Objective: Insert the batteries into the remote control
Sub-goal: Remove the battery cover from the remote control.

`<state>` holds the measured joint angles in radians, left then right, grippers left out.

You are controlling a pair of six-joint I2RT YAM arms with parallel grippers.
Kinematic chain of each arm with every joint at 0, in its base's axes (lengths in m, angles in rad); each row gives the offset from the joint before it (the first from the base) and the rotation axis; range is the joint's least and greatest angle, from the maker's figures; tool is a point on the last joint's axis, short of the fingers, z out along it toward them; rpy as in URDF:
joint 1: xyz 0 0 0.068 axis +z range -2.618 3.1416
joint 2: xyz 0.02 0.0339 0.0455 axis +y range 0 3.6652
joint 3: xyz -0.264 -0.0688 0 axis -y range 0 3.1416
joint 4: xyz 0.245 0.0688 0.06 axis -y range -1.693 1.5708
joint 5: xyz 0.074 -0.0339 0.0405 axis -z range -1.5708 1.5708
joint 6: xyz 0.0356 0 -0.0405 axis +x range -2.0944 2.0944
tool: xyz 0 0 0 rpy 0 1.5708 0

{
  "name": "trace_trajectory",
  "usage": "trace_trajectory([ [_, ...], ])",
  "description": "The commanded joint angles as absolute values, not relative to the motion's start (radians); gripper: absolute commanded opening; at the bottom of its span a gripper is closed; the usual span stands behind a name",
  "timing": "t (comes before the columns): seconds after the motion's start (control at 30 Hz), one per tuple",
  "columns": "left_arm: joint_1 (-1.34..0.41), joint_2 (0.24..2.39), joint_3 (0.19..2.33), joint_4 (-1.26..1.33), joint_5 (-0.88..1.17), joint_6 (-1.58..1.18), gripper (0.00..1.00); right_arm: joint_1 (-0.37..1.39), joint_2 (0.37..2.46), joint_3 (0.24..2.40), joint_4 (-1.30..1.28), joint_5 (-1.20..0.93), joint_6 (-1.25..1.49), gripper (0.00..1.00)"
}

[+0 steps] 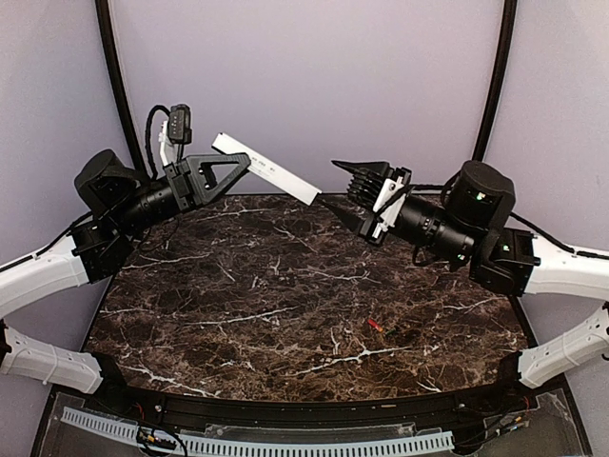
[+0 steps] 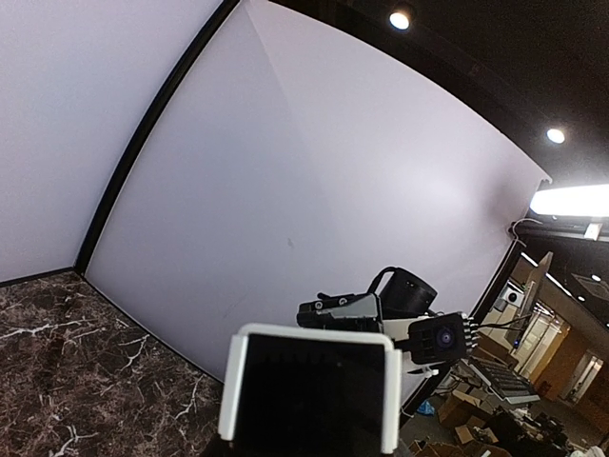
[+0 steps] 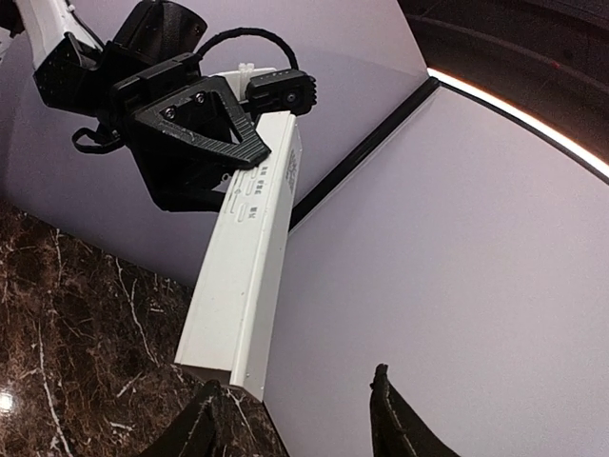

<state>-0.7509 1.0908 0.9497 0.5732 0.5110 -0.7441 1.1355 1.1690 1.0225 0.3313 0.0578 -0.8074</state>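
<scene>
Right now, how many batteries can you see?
2: a tiny red cylindrical battery and a tiny dark battery beside it, both on the dark marble table, near right.

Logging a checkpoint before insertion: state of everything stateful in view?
Slim white plastic remote control: gripped, held in the air.
Left hand: shut on the remote.
Right hand: open, at the remote's free end.
Small red cylindrical battery: loose on dark marble table.
Small dark cylindrical battery: loose beside the red one.

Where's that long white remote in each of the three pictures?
Top view: remote upper middle, held aloft by the left pincer.
Left wrist: remote bottom centre, seen end-on.
Right wrist: remote left of centre, running lengthwise.
Shared landmark: the dark marble table.
</scene>
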Motion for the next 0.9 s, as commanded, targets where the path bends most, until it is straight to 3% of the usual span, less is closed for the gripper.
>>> trace_trajectory([
  [0.0, -0.749, 1.07, 0.966, 0.603, 0.513, -0.735, 0.0, 1.141, 1.163, 1.022, 0.32, 0.073, -0.817, 0.47],
  [0.17, -0.748, 1.069, 0.965, 0.604, 0.513, -0.742, 0.0, 1.146, 1.19, 1.035, 0.329, 0.061, -0.834, 0.42],
  [0.37, -0.748, 1.068, 0.964, 0.601, 0.516, -0.739, 0.0, 1.147, 1.194, 1.035, 0.367, 0.058, -0.833, 0.28],
  [0.87, -0.749, 1.077, 0.966, 0.597, 0.527, -0.732, 0.0, 1.147, 1.22, 1.063, 0.343, 0.03, -0.839, 0.14],
])
